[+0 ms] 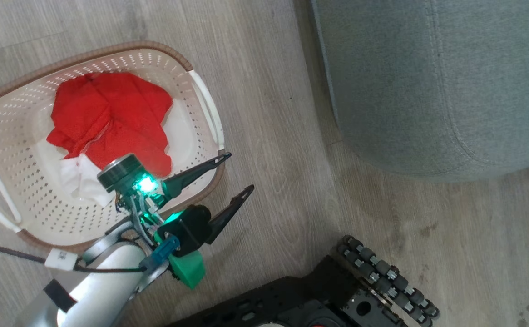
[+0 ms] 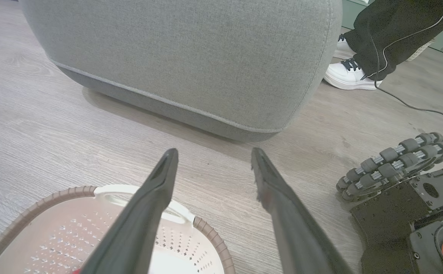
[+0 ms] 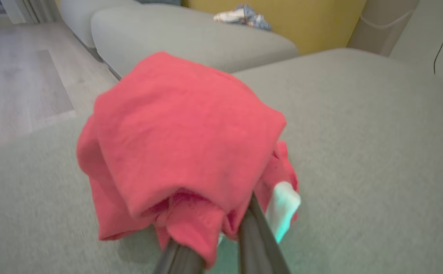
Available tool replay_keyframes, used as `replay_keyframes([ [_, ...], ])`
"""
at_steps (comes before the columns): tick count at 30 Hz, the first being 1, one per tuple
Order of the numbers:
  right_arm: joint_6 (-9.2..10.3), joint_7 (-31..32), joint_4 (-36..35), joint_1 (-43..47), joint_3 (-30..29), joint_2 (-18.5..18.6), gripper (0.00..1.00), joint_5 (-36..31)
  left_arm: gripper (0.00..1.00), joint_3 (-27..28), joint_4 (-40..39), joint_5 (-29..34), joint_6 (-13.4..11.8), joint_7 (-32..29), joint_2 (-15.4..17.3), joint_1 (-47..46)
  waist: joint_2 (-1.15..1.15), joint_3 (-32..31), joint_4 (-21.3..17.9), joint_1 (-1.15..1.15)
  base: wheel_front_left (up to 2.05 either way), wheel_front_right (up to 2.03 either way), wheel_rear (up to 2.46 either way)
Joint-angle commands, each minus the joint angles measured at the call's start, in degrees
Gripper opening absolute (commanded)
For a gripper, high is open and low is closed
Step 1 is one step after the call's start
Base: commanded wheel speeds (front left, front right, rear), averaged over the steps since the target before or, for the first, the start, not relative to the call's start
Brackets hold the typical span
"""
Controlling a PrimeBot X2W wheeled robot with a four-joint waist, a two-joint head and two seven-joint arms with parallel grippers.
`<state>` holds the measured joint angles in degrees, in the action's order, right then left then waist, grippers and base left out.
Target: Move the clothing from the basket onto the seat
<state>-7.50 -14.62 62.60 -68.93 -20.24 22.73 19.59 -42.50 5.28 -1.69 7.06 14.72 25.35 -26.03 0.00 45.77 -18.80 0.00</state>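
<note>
At the rim of the basket, left claw spread wide, empty; inside the basket, red clothing over a white piece; away from the basket, right claw pinching a red garment over the seat

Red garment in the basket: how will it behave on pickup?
Probably floppy: the red garment lies crumpled in folds in the basket. Likely light, since the held red piece sags limply. It may drag along the white piece touching its edge.
</note>
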Motion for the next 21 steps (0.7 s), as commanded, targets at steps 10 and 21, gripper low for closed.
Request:
replay_keyframes([
  [10, 0.01, -0.26, 7.54, -2.58, 1.14, 1.89, 1.0, -1.47, 1.0, 1.47, -1.45, -0.04, -0.25, 0.28, -0.33, -0.07, 0.0, -0.62, 0.1, 0.0, 0.0, 0.0, 0.0],
  [21, 0.01, -0.35, 8.69, 1.06, 6.52, 2.57, 1.0, -3.14, 1.0, 1.01, 1.11, -2.14, -0.04, 0.28, -5.96, -0.42, 0.0, -8.69, -0.44, 0.0, 0.0, 0.0, 0.0],
])
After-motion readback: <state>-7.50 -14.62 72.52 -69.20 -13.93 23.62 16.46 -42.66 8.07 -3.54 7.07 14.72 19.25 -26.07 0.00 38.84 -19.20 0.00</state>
